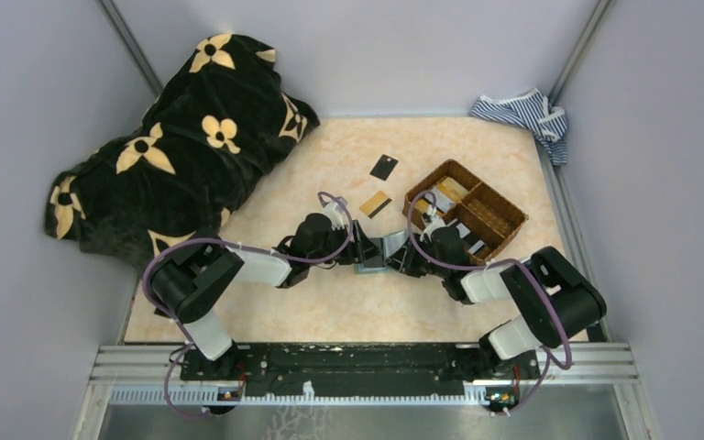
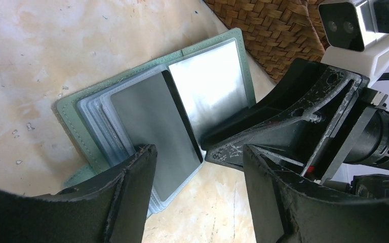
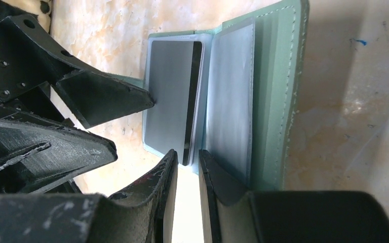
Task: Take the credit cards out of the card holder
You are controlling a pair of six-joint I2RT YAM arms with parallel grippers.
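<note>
Card holder [image 2: 74,121] open, grey card [image 2: 152,121] uppermost

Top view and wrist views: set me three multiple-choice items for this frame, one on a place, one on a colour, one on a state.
1. Where do the loose black card and gold card lie?
A. On the table, between the blanket and the woven basket
B. Inside the woven basket
C. On the blanket

2. What colour is the cover of the card holder?
A. Brown
B. Red
C. Sage green

3. How does the card holder lie?
A. Folded shut
B. Open, with a grey credit card showing
C. Standing on edge

Answers:
1 A: the top view shows both cards on bare tabletop beside the basket.
2 C: both wrist views show a green stitched cover.
3 B: both halves are spread apart with the sleeves exposed.
</note>
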